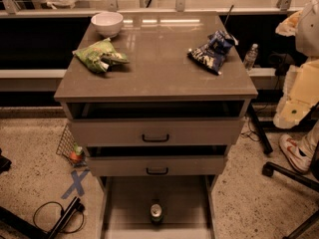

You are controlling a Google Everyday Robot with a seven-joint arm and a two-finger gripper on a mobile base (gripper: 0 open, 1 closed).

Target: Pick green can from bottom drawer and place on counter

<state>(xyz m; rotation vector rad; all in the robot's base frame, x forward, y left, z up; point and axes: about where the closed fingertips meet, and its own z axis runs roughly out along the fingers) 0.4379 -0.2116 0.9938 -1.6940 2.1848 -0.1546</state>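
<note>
The green can (156,212) stands upright on the pale floor of the open bottom drawer (128,203), near the drawer's front wall and about centred. Its silver top faces up. The counter (159,71) is the glossy grey-brown top of the cabinet above. My gripper is in view. It shows pale cream and open at the right edge, beside the counter's right side and far from the can.
On the counter are a white bowl (107,23) at back left, a green snack bag (98,55) at left and a blue snack bag (213,51) at right. Two drawers with black handles (155,138) stand slightly open above the bottom drawer. A shoe (294,153), chair legs and floor cables lie around.
</note>
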